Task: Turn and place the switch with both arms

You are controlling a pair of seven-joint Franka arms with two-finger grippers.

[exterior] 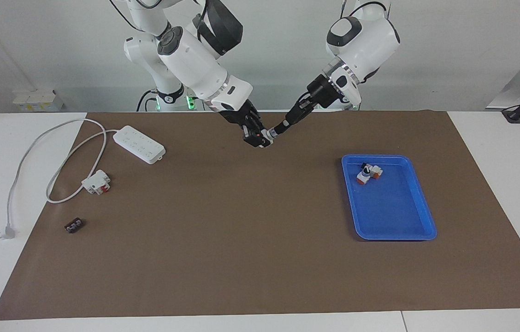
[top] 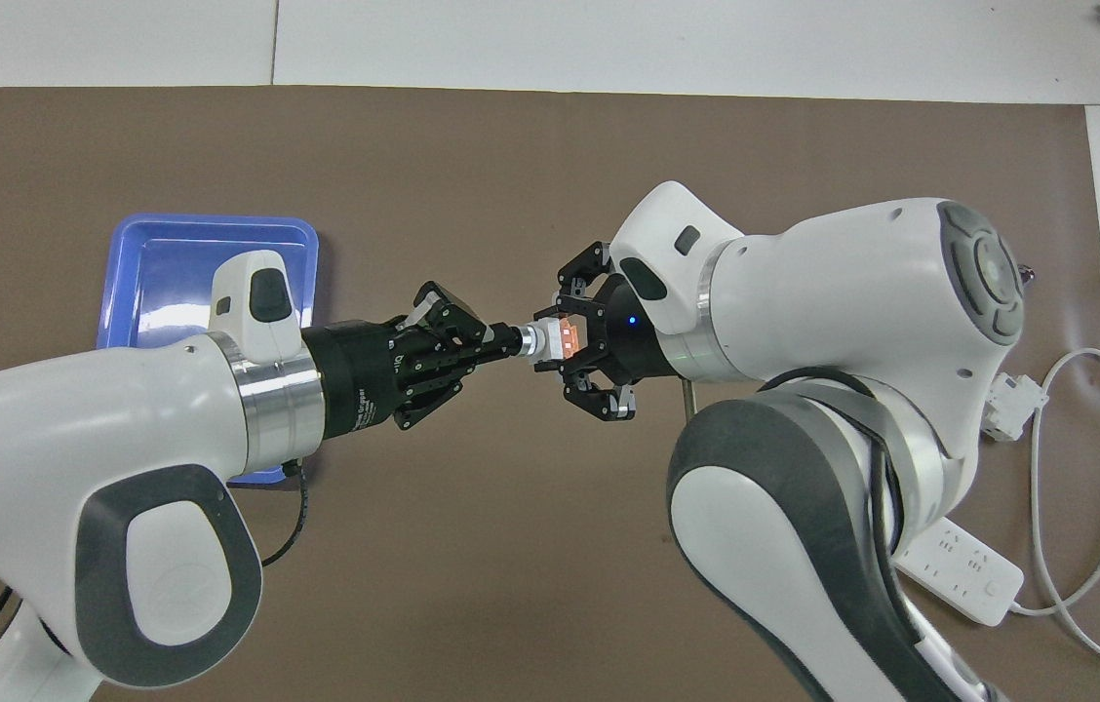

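Switch [top: 550, 341] is held in the air between the two grippers, over the middle of the brown mat [exterior: 241, 240]. Its orange end is clamped in the right gripper [top: 565, 343], whose fingertips are closed on the body — the outer links are splayed to the sides. Its silver-black knob tip is pinched by the left gripper [top: 501, 343], whose fingertips are shut on it, so the switch is gripped from both ends at once and is tilted between them. In the facing view the two grippers are seen meeting tip to tip above the mat, the switch [exterior: 267, 134] raised clear of the surface.

Toward the left arm's end of the table a blue tray [exterior: 407, 230] is set on the mat, with small white-orange pieces [exterior: 369, 173] lying in its corner nearest the robots. Toward the right arm's end a white power strip [exterior: 139, 144] is laid, its cable [exterior: 29, 152] looped over the mat's edge; a white-and-red block [exterior: 96, 182] and a small black part [exterior: 74, 226] lie farther from the robots.
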